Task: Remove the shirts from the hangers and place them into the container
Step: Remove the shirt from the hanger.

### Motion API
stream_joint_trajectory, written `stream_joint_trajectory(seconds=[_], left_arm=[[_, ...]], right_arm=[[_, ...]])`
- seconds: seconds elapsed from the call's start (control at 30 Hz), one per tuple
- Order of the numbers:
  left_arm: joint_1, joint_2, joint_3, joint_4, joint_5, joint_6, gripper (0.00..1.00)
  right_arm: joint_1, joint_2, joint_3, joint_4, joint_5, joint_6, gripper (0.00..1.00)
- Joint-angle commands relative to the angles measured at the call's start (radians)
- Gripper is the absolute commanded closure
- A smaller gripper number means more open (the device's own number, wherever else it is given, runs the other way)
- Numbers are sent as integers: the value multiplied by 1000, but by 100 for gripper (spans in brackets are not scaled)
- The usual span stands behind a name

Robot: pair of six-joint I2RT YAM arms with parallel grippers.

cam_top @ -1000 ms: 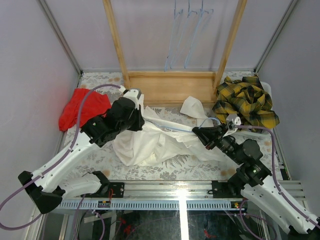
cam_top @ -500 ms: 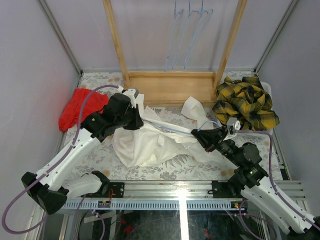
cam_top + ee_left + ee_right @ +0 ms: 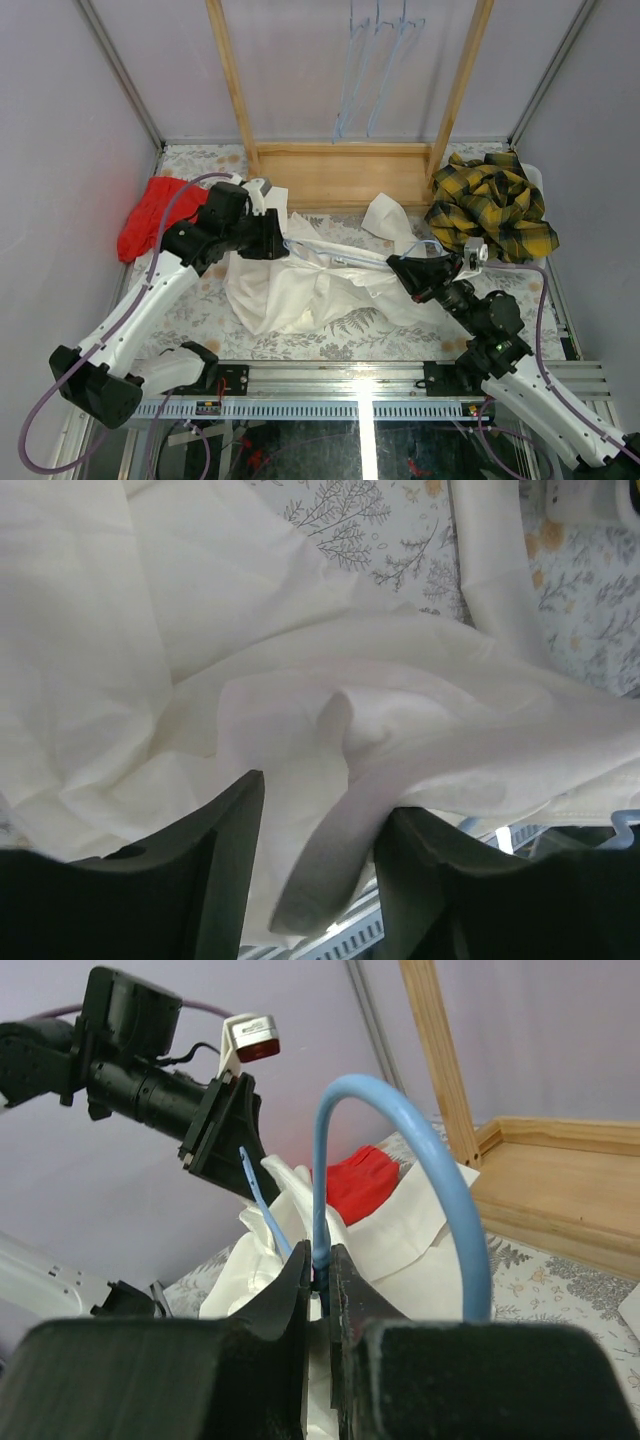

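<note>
Shirt removal was the step in hand. Nearest, the right gripper (image 3: 320, 1270) pinched the hook of the blue hanger (image 3: 445, 1175), jaws pressed together on the wire. To its left the left gripper (image 3: 318, 825) stood spread, a fold of the white shirt (image 3: 300, 290) loose between its fingers. Done well, it would close on the collar and pull leftward off the hanger. At far right, the container (image 3: 537, 178) lay under the plaid shirt (image 3: 490, 205).

1. Pale lilac-grey walls (image 3: 60, 150) on three sides, metal strips in the corners.
2. Tabletop (image 3: 330, 340) wears a floral print, grey leaves, orange blooms.
3. Light wooden rack (image 3: 335, 175) at the back: flat base, two slanted uprights.
4. Soft even light, glare on the near metal rail (image 3: 300, 380).
</note>
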Motion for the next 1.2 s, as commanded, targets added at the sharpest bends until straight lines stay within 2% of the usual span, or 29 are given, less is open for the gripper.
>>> stream_joint_trajectory(seconds=[0.0, 0.2, 0.33, 0.57, 0.6, 0.73, 0.8, 0.9, 0.97, 1.17], left_arm=[[19, -55, -24, 10, -93, 6, 43], [20, -164, -39, 47, -257, -28, 24], [19, -243, -52, 114, -235, -7, 17], [19, -303, -88, 237, 12, 52, 14], [19, -305, -88, 234, 2, 57, 14], [19, -258, -64, 141, -190, 31, 14], [20, -235, -52, 130, -138, 47, 14], [20, -225, -60, 176, 74, 90, 14], [18, -210, -55, 184, 149, 92, 14], [-32, -161, -50, 148, 144, 114, 20]], right_arm=[[-3, -23, 19, 72, 100, 23, 100], [-3, 34, 95, -77, 85, -11, 100], [-3, 90, 143, -141, 50, -6, 100], [-3, 163, 174, -118, -37, 8, 100], [-3, 165, 179, -119, -40, 10, 100], [-3, 144, 170, -96, -34, 11, 100], [-3, 136, 186, -148, -10, 14, 100], [-3, 154, 257, -313, -12, -45, 100], [-3, 167, 292, -395, 0, -72, 100], [-2, 147, 266, -379, 34, -57, 100]])
